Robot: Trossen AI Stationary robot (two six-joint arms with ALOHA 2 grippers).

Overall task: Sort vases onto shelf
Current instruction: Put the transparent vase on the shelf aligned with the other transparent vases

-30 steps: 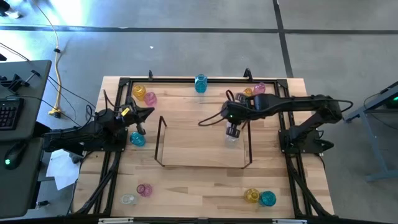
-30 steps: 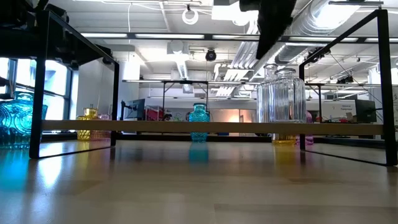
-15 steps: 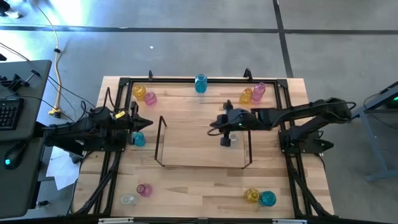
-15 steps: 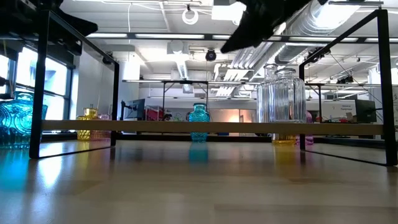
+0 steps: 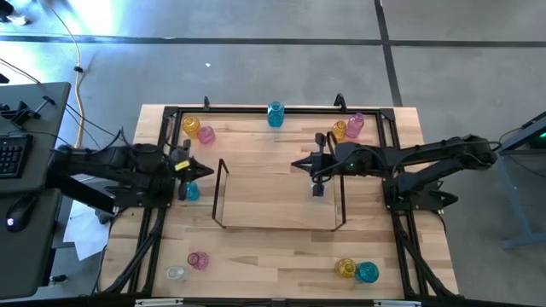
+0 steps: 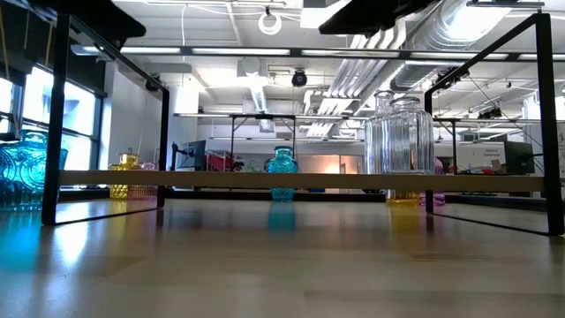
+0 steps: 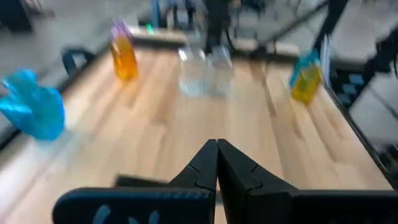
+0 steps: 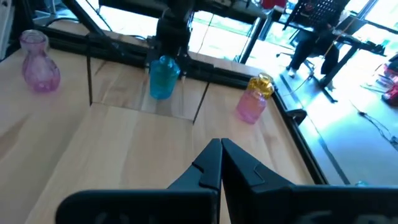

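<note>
Vases, high view: a clear vase [image 5: 318,189] stands on the shelf [image 5: 256,200] near its right wire end; others sit scattered on the wooden table [image 5: 281,247]. Right gripper [image 5: 296,165] hovers above the shelf, left gripper [image 5: 207,170] just beside a teal vase [image 5: 189,191].
Low view: clear vase upright on the shelf surface.
Wrist views: both grippers' jaws clenched together, grasping nothing.

Wooden table [image 5: 273,243] (butcher-block) carries shelf [image 5: 277,194] and vases [image 5: 357,270].
</note>
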